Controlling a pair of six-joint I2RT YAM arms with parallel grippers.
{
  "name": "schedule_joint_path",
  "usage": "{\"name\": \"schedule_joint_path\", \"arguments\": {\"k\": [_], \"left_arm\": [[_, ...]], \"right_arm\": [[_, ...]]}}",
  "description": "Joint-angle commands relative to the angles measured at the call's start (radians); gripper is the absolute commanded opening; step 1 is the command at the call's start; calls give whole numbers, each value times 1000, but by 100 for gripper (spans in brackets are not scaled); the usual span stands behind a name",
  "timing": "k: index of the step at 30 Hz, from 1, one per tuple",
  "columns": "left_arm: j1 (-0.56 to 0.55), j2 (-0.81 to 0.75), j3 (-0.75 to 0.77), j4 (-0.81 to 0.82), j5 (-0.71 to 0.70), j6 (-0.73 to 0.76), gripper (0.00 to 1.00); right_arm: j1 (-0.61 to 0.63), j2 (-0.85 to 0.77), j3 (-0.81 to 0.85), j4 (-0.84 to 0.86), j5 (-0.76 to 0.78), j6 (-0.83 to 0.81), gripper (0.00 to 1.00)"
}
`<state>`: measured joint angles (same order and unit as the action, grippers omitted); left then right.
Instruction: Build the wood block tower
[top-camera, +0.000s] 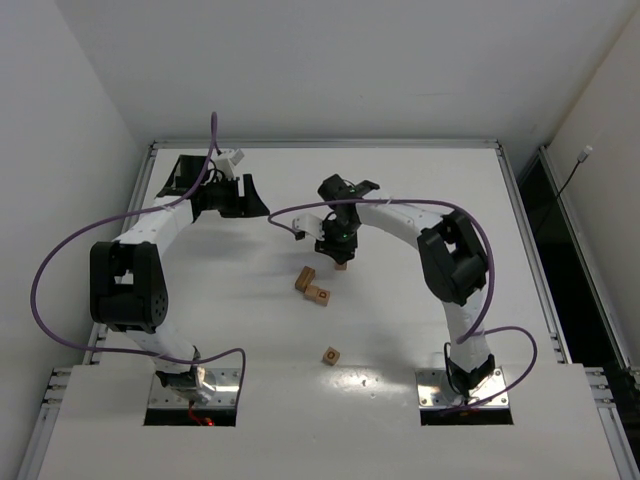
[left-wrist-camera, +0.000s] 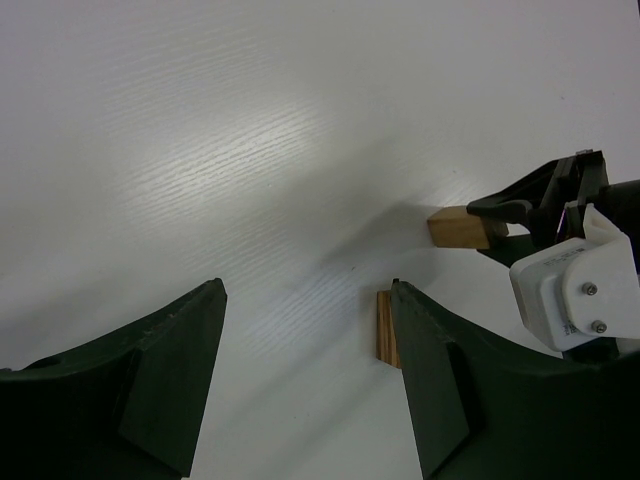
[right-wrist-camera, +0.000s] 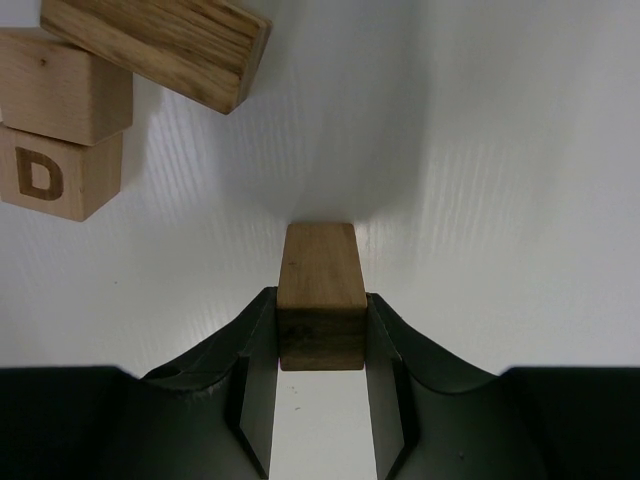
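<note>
At the upper left of the overhead view, the left gripper (top-camera: 240, 200) hangs over the white table (top-camera: 420, 180) with its jaws spread and nothing between them. Toward the middle of the frame a small cluster of wood blocks (top-camera: 311, 287) lies on the table, its pieces touching. Lower down, nearer the arm bases, a single cube (top-camera: 331, 355) sits well apart from the cluster, with a dark mark on its upper face. Just above and right of the cluster, the right gripper (top-camera: 339, 250) points downward, its jaws pinching a tan held block (top-camera: 341, 265) at the tip. In the left wrist view, the left gripper's dark fingers (left-wrist-camera: 170, 380) stand wide apart at the bottom of the frame. The edge of a partly hidden block (left-wrist-camera: 386, 328) peeks out beside the right-hand finger, and at the right edge of the frame the held block shows in the other arm's black fingertips, low over the table. Whether it touches the surface I cannot tell. In the right wrist view, the upper left corner holds a cube printed with a D (right-wrist-camera: 55, 175) touching a plain cube (right-wrist-camera: 65, 85), and a long brick (right-wrist-camera: 160, 45) overlaps that one at a slant. At centre, the held block is clamped on both sides between the two fingers, its far end toward the table.
</note>
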<state>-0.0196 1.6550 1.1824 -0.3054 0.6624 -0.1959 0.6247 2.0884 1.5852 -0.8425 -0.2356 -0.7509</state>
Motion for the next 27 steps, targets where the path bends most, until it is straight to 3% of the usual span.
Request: {"name": "schedule_joint_path", "arguments": {"k": [1,4,17,27], "left_arm": [[9,-1,28,23,20,-7,63],[9,-1,28,23,20,-7,63],[9,-1,28,23,11,-7,63],[9,-1,28,14,-12,-7,63]], "right_arm": [[10,-62,-5,17,-4,21,19],[10,-71,-14,26,-4,30,19],[10,-71,-25,46,5,50,44],[20,-94,-25,46,5,59,55]]}}
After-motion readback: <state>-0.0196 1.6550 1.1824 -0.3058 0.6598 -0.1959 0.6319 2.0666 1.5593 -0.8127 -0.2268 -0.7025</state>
